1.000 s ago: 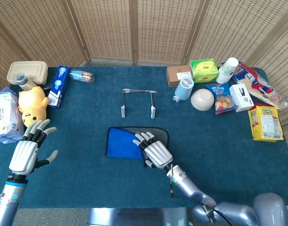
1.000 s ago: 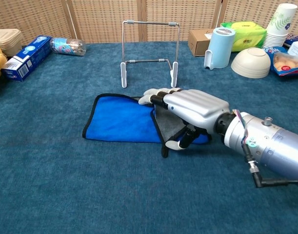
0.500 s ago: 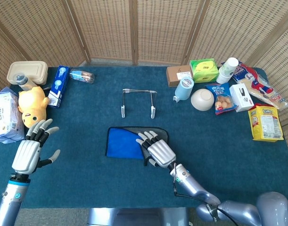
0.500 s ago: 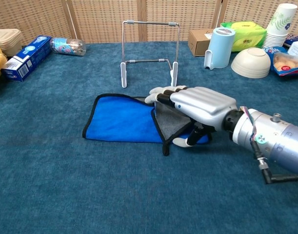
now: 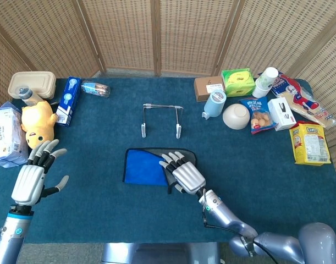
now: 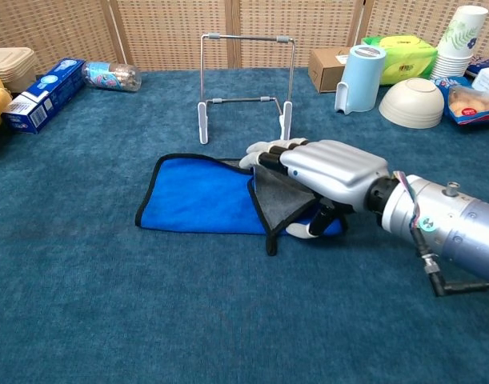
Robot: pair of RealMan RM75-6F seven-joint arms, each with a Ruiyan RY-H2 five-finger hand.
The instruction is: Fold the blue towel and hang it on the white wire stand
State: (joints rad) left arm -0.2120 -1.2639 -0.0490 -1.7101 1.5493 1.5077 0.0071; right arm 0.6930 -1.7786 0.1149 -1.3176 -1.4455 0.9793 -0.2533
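Blue towel (image 6: pixel 198 196): flat on bench (image 6: pixel 108 304), near side of white wire stand (image 6: pixel 246 80). Right robot hand (image 6: pixel 328 172): pinching folded grey corner, thumb beneath. Left robot hand (image 5: pixel 31 179): spread, holding nothing, well apart.

Our right robot hand (image 6: pixel 328 172) lies palm down, fingers pointing to ten o'clock; our left robot hand (image 5: pixel 31 179) hovers raised, fingers spread
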